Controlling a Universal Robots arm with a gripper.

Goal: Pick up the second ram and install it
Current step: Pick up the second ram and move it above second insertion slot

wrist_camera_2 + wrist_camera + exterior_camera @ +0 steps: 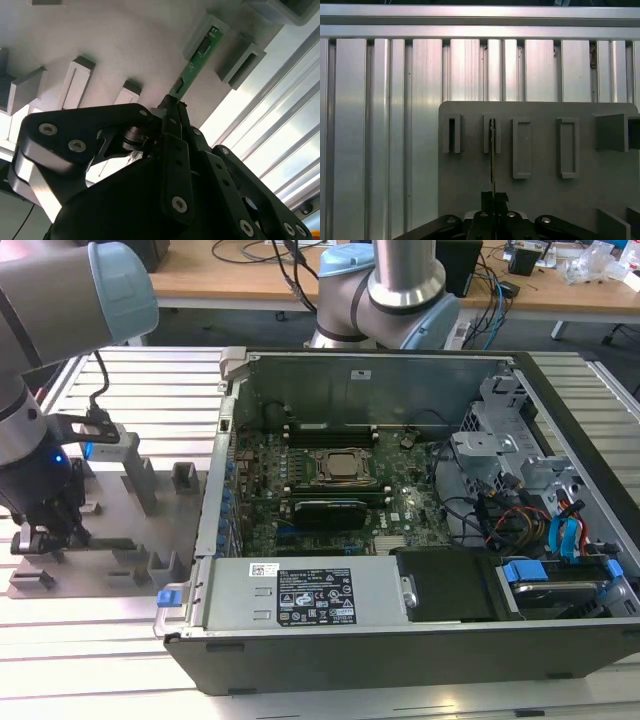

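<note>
My claw point(172, 102) is clamped shut on the second ram point(197, 56). In the second wrist view the two dark fingers meet on the near end of the green board. Its far end runs into a slotted block point(192, 44) on the grey tray point(125, 45), and that block's wall hides the bottom edge. I cannot tell whether the stick is seated in the slot or only touching it. My own linkage covers the part of the board behind the fingertips.

In the first wrist view I see the ram point(492, 162) edge-on, a thin dark line. It reaches from my claw point(494, 196) to the slotted block point(486, 133). No chips or contacts can be made out from that angle. Other blocks on the tray point(470, 175) are cut off by the frame edge.

In the exterior view my claw point(48, 535) hangs over the tray point(125, 525) on the slatted table point(100, 660). That is at about nine o'clock from the open computer case point(400, 640) and eight o'clock from its CPU socket point(345, 466). There my dark wrist body covers the pinch point.
</note>
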